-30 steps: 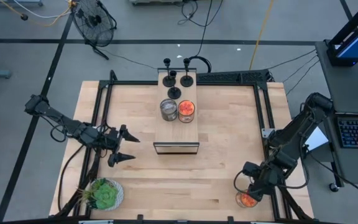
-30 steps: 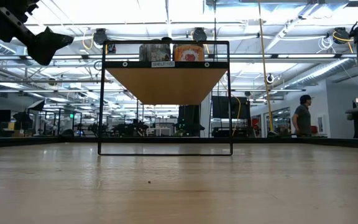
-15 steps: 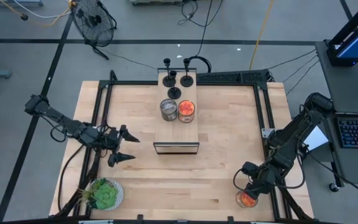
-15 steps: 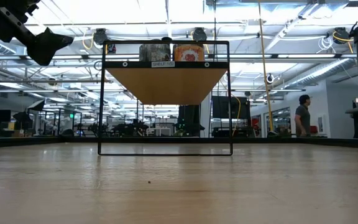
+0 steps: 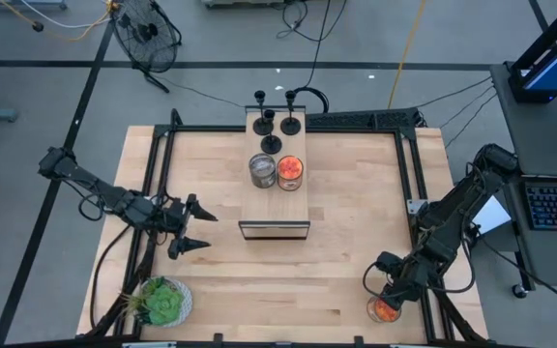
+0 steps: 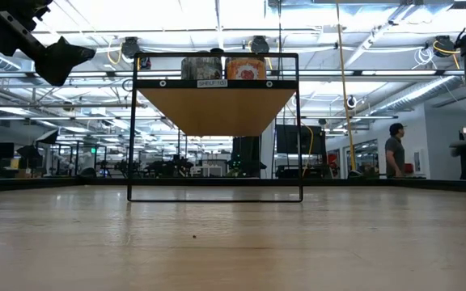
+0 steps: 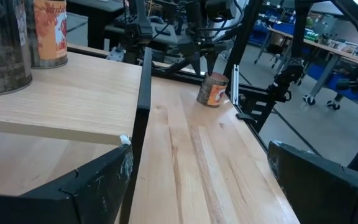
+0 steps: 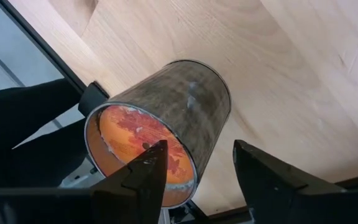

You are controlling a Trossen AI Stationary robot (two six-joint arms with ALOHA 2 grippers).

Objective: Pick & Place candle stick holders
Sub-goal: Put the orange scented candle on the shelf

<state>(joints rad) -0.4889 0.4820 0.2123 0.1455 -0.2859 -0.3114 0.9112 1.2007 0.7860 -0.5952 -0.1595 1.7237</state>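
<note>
In the high view, the right hand (image 5: 387, 293) is hanging over the orange candle jar (image 5: 383, 310) at the near right corner of the surface (image 5: 346, 242), sitting a touch lower over it than a second ago. The candle stick holders (image 5: 272, 143) are standing untouched at the far end of the shelf (image 5: 274, 208), behind the grey jar (image 5: 263, 170) and the orange jar (image 5: 290, 171). So the work is not yet reaching them. The left hand (image 5: 201, 229) is waiting wide open beside the shelf, unmoved, with a potted plant (image 5: 161, 302) near it.

In the low view, the shelf (image 6: 217, 105) is carrying both jars, which are hiding the holders. A person (image 6: 393, 149) is standing far behind.

In the left wrist view, the left hand (image 7: 199, 155) is gaping empty. It is looking past the shelf at the far candle jar (image 7: 212, 90).

In the right wrist view, the right hand (image 8: 197, 168) is straddling the candle jar's rim. Its fingers (image 8: 263, 180) are standing moderately apart, with bare wood showing beside one. The jar does not look gripped yet.
</note>
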